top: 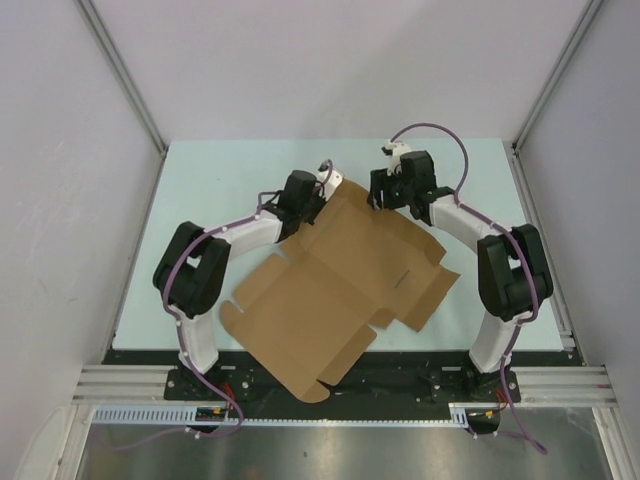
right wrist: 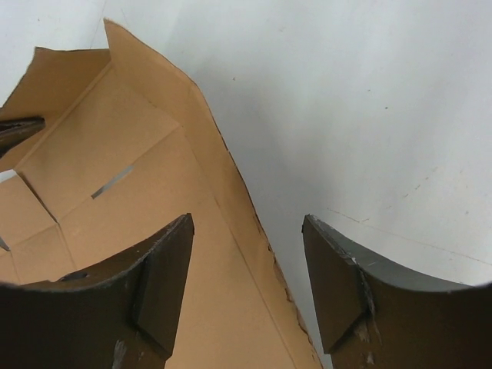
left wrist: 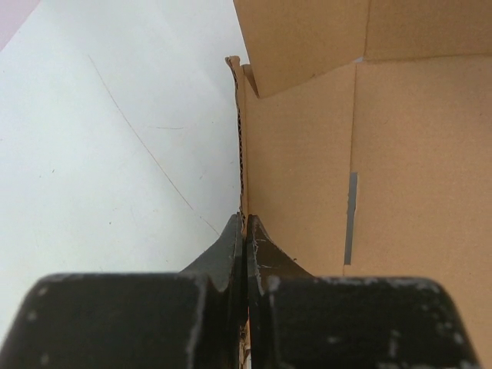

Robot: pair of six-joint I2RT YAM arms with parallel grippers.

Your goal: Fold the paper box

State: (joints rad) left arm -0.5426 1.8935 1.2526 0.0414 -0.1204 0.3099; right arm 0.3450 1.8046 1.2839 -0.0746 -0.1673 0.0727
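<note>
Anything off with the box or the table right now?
Yes. The box lies flat but skewed, and its near corner hangs off the near edge of the table. Its far edge looks frayed where it passes between the jaws of the open right gripper. The left gripper is shut on a flap edge that looks slightly wavy.

Right gripper (right wrist: 247, 223): jaws stand apart, nothing held. The brown box (right wrist: 138, 177) fills the left half, with creases and one narrow slot (right wrist: 111, 182) showing. Its ragged edge runs between the fingers, one over cardboard, one over the pale table (right wrist: 346, 115).
</note>
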